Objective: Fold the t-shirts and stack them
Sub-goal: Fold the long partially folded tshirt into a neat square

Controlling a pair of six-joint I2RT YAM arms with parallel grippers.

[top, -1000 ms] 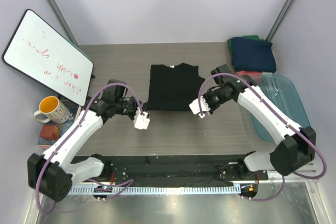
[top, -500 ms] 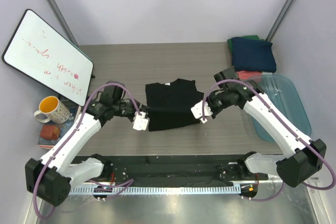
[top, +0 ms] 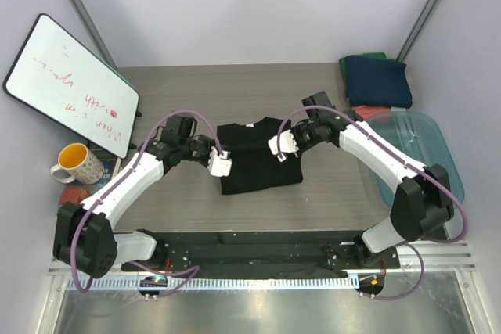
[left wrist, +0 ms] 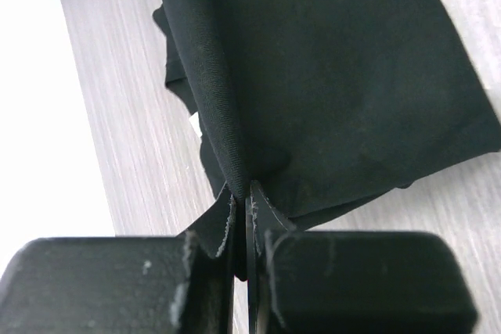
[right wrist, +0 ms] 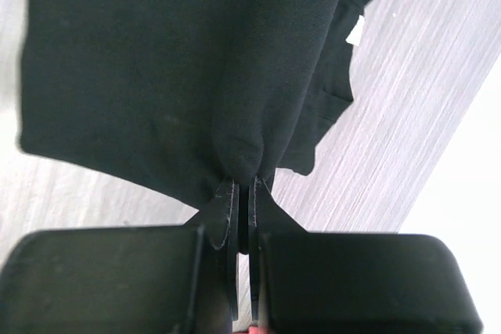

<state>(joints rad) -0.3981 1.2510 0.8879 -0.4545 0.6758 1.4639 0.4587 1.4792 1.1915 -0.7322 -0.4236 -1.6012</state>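
Item: black t-shirt [top: 258, 154], mid-fold, on the bench [top: 196, 91]. Top view: a second ago the shirt lay flat and farther from the arm bases, with the left jaws and right jaws at its near corners. Since then it has been drawn toward the bases, and both pairs of jaws have moved in toward each other and back over the cloth. We judge that the near hem is being carried across the body, a later fold of this shirt, and it is not yet laid down. The shirt lies between and beneath the two pairs of jaws, about as wide as before. Well off beyond the right jaws sit the folded navy tee [top: 378, 80], with a green tee [top: 376, 57] and a coral-red tee [top: 372, 113] showing at its edges, beside the blue tub [top: 427, 154]; we take this for the stack. Left wrist view: the left jaws are closed tight on a pinch of the black t-shirt [left wrist: 337, 76], a taut ridge running straight ahead from them, with bare bench [left wrist: 117, 131] to one side. Right wrist view: the right jaws are likewise closed on a pinch of the black t-shirt [right wrist: 156, 60], the cloth hanging ahead of them over the bench [right wrist: 391, 131].
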